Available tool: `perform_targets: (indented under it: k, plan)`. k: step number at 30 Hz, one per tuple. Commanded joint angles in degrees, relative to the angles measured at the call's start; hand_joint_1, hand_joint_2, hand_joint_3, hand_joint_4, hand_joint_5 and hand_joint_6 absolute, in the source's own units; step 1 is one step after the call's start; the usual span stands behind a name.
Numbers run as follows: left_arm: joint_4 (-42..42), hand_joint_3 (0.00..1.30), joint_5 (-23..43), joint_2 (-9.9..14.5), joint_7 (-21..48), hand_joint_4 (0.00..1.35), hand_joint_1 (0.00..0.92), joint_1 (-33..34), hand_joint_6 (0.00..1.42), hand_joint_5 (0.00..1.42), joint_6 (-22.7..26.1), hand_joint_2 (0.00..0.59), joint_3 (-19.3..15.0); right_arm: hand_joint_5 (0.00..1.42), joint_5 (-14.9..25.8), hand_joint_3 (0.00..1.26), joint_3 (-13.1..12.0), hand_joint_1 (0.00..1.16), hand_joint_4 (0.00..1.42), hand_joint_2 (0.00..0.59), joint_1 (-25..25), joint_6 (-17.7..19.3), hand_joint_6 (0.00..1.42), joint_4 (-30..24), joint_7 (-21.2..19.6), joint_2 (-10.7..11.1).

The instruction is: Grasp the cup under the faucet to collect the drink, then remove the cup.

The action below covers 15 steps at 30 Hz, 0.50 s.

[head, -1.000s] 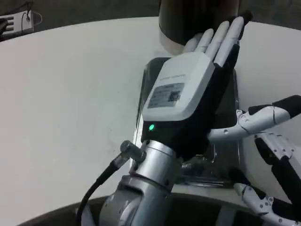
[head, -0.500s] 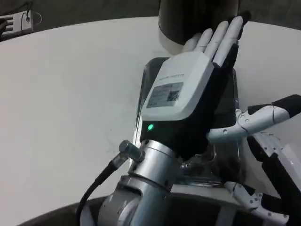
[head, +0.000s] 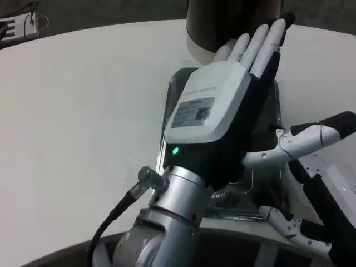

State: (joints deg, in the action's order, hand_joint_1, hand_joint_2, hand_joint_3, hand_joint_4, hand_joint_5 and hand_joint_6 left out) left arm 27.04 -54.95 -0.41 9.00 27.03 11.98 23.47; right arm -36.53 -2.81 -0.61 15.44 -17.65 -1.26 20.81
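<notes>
White round table [head: 83, 111], dark floor [head: 111, 11] beyond

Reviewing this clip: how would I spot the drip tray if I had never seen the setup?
Find the dark dispenser at the top of the white table. Just in front of it, mostly covered by the left hand, lies the drip tray. It is the one flat, dark, shiny-rimmed thing on the white surface.

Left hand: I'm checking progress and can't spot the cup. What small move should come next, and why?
Probably ease the left hand aside or lower. Its flat, spread fingers reach toward the dark dispenser and hide the tray, so no cup can be judged.
</notes>
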Motion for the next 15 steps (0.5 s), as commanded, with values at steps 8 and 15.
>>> perform_targets:
  k: [8,15]
  plan:
    - [5.36,0.00,3.20,0.96,-11.38,0.00,0.000,-8.96,0.00,0.03,-6.59,0.121,-5.19,0.08,2.29,0.00,0.83,0.29,0.02,0.341,1.39,-0.02,0.18,2.22,-1.19,-0.36]
    - [8.48,0.00,3.47,2.14,-16.53,0.00,0.000,-17.57,0.00,0.05,-9.64,0.120,-9.00,0.09,3.24,0.00,1.59,0.29,0.01,0.341,2.56,-0.36,0.18,3.27,-0.63,-0.17]
